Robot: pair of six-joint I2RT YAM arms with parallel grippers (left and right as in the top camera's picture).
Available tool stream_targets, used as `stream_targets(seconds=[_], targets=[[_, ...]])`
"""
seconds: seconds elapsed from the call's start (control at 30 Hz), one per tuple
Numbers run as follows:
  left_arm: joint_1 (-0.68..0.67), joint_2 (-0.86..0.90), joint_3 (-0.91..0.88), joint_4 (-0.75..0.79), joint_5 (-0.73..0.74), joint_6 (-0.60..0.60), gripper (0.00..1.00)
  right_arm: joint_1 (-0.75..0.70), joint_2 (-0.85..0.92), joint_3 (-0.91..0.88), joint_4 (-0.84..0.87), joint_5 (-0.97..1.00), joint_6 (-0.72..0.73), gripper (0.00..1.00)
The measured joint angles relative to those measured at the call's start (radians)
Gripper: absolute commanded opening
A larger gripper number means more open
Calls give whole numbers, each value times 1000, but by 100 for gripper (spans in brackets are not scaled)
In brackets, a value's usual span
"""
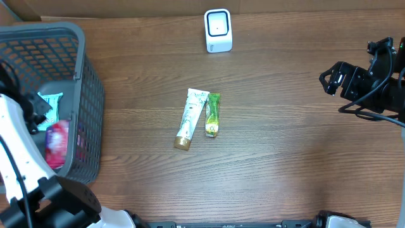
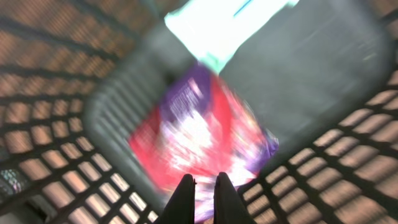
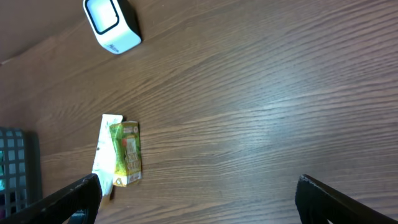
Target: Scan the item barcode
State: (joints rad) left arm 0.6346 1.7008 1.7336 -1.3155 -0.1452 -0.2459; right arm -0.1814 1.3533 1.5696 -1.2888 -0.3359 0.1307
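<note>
In the left wrist view my left gripper [image 2: 204, 182] is over the grey basket [image 2: 106, 118], its fingers close together above the near edge of a blurred red and purple packet [image 2: 199, 134]. From overhead that packet [image 1: 57, 142] lies in the basket [image 1: 88, 107] under my left arm. The white barcode scanner [image 1: 218, 30] stands at the back of the table. My right gripper [image 3: 199, 193] hangs open and holds nothing above bare wood at the right [image 1: 329, 81].
A white tube [image 1: 192, 118] and a green tube [image 1: 212, 114] lie side by side mid-table, and both show in the right wrist view, the green tube [image 3: 127, 152] nearer centre. A teal packet [image 1: 49, 104] also lies in the basket.
</note>
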Motion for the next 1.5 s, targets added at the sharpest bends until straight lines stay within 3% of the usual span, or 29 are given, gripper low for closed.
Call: stream_targets(seconds=[0.1,0.13,0.27,0.33,0.4,0.77,1.0,1.07,1.27,1.33,1.43,1.5], targets=[[0,-6,90,-39,10,14,4,0,0,0,1,0,0,100],[0,-7,99,-44,12,15,11,0,0,0,1,0,0,100],[0,-5,100,-54,22,27,60,0,0,0,1,0,0,100],[0,-5,87,-50,23,29,76,0,0,0,1,0,0,100],[0,-5,60,-41,27,31,84,0,0,0,1,0,0,100],[0,27,-272,171,75,67,100,0,0,0,1,0,0,100],[0,28,-437,349,73,70,100,0,0,0,-7,0,0,100],[0,28,-465,375,74,70,100,0,0,0,-6,0,0,100],[0,23,-518,460,75,70,87,0,0,0,-6,0,0,100],[0,11,-547,498,74,70,69,0,0,0,-6,0,0,100],[-3,-8,-591,550,75,72,20,0,0,0,-7,0,0,100],[-6,-23,-608,561,74,73,4,0,0,0,-6,0,0,100]])
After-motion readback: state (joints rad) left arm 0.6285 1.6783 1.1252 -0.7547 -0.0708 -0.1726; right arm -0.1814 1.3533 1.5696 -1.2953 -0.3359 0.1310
